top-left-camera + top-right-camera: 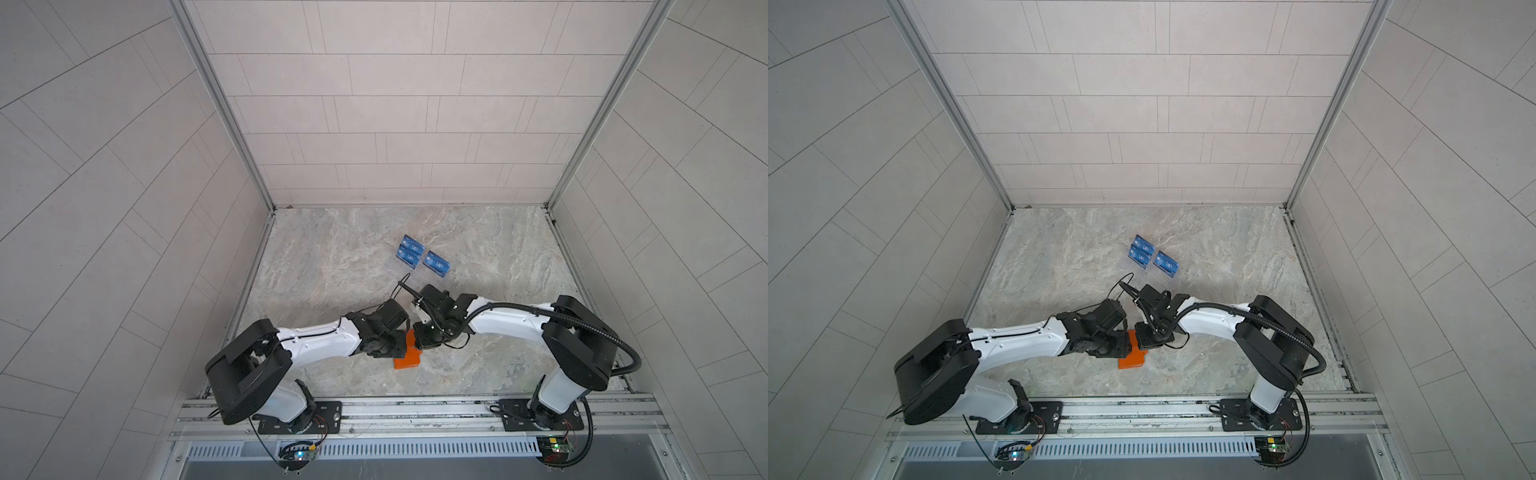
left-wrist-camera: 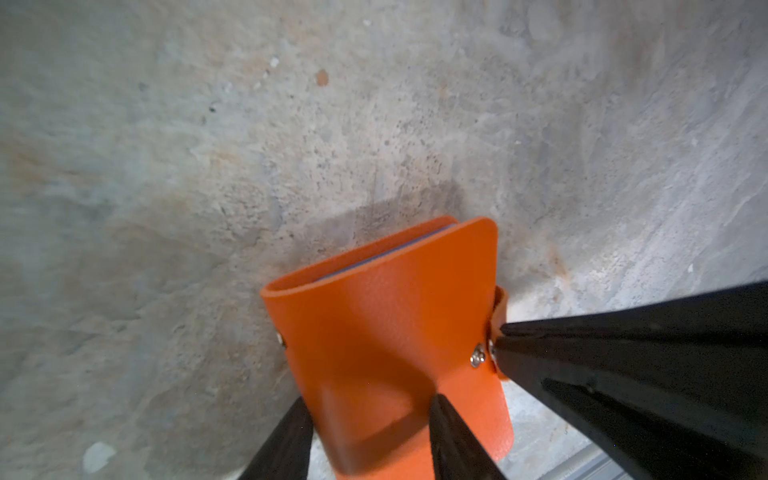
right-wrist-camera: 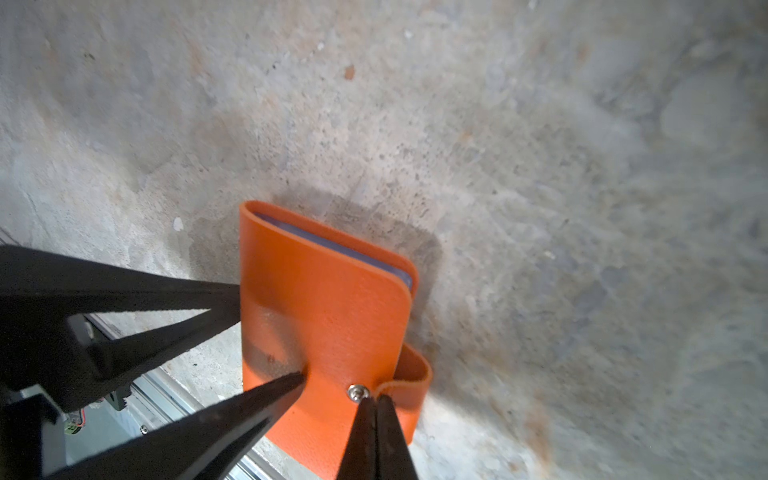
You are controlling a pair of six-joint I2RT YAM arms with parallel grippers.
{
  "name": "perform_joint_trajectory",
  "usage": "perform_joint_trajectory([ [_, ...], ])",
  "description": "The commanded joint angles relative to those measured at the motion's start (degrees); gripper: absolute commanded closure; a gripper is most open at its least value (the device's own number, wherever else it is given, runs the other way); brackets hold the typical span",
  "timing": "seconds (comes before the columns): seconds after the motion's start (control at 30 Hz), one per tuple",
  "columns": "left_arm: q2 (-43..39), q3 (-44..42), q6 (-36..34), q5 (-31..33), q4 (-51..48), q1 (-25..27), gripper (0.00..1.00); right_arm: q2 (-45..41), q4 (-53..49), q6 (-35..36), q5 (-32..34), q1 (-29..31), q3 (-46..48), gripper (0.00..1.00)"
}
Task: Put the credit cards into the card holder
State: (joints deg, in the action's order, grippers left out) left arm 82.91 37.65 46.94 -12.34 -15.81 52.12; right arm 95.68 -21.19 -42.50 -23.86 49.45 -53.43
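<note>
Card holder (image 1: 406, 361) lies closed up front on the worktop (image 1: 332, 257). Right gripper (image 3: 376, 401) jaws pinch its snap tab (image 3: 411, 384), left gripper (image 2: 370, 401) jaws half-wide on the cover (image 2: 374, 316); a hard pull could drag the holder.

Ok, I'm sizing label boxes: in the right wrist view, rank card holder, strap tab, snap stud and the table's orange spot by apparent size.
1. card holder
2. strap tab
3. snap stud and orange spot: both tiny, too alike to rank.
</note>
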Motion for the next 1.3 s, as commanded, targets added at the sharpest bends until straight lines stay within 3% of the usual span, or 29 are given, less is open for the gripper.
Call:
perform_joint_trajectory([
  [0.0,2.51,-1.07,-0.09,-0.18,-1.17,0.36,0.52,0.09,1.33,-0.82,0.48,0.30,0.42,1.00],
  [0.3,6.02,-1.77,-0.53,2.30,-6.59,0.46,0.66,-3.68,4.72,-1.53,-0.74,-1.17,3.61,1.00],
  [0.77,6.69,-0.45,-1.23,2.85,-7.19,1.24,0.65,-4.54,11.12,-2.00,-5.82,-2.61,4.24,1.00],
  [1.27,6.19,-0.08,-1.23,2.41,-7.06,1.24,0.65,-0.39,2.85,2.80,-2.29,-2.21,-0.17,1.00],
])
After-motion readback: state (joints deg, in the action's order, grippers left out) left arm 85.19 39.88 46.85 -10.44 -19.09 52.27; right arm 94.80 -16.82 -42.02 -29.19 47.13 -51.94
